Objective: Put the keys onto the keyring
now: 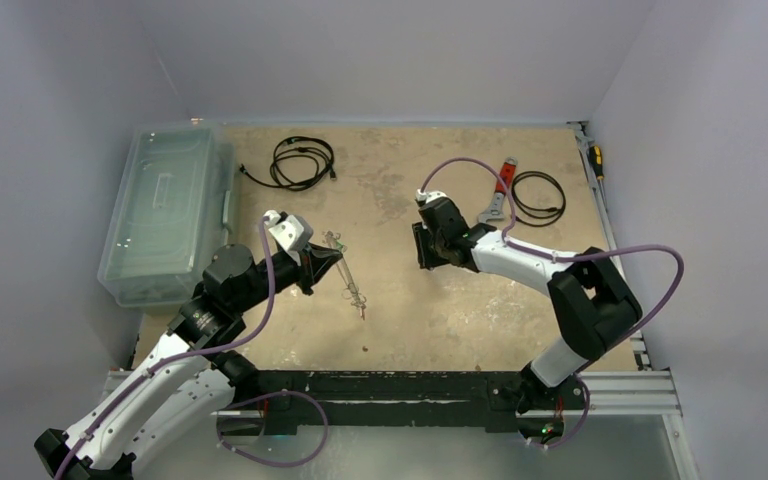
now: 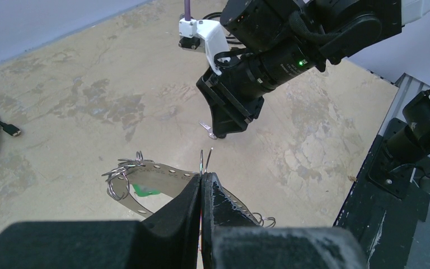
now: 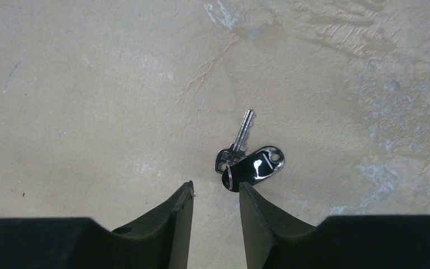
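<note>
My left gripper is shut on the keyring, a flat perforated grey metal hoop that curves behind the fingers. Two thin wire ends stick up from between the fingertips. Small split rings and a green tag hang on the hoop's left side. In the top view the keyring shows as a thin strip. My right gripper is open and points down at the table. A silver key with a black tag lies just past its right fingertip, outside the jaws. It also shows in the left wrist view.
A clear plastic lidded bin stands at the left. A black coiled cable lies at the back, and another at the back right beside a red-handled wrench. A screwdriver lies by the right rail.
</note>
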### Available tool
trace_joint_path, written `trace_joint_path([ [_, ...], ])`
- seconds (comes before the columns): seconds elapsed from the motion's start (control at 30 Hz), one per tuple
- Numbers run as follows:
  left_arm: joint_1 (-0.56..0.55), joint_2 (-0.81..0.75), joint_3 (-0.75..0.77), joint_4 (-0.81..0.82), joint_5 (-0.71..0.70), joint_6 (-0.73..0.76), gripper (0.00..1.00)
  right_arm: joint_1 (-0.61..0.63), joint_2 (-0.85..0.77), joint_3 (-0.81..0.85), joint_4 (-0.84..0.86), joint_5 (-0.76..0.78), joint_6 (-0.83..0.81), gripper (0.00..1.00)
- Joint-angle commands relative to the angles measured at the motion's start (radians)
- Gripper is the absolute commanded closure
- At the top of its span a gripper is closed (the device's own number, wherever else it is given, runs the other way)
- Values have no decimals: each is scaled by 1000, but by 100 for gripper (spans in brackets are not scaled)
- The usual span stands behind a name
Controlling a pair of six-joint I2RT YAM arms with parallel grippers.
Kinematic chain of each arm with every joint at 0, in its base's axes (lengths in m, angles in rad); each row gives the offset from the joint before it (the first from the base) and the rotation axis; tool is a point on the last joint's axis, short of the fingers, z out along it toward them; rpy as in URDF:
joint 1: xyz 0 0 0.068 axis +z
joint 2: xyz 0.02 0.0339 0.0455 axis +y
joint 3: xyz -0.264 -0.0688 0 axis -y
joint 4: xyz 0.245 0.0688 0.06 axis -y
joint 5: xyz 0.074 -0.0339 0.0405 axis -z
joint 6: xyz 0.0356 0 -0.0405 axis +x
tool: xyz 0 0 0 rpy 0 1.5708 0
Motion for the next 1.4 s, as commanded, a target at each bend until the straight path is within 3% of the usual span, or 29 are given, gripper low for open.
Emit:
trace_joint_path([
  [0.0, -1, -5, 52, 54, 15, -1, 100, 8, 9, -10, 25, -25, -15, 62],
  [1.37, 0, 8, 55, 46, 5, -3, 100, 11, 75, -17, 27, 36, -12, 77],
])
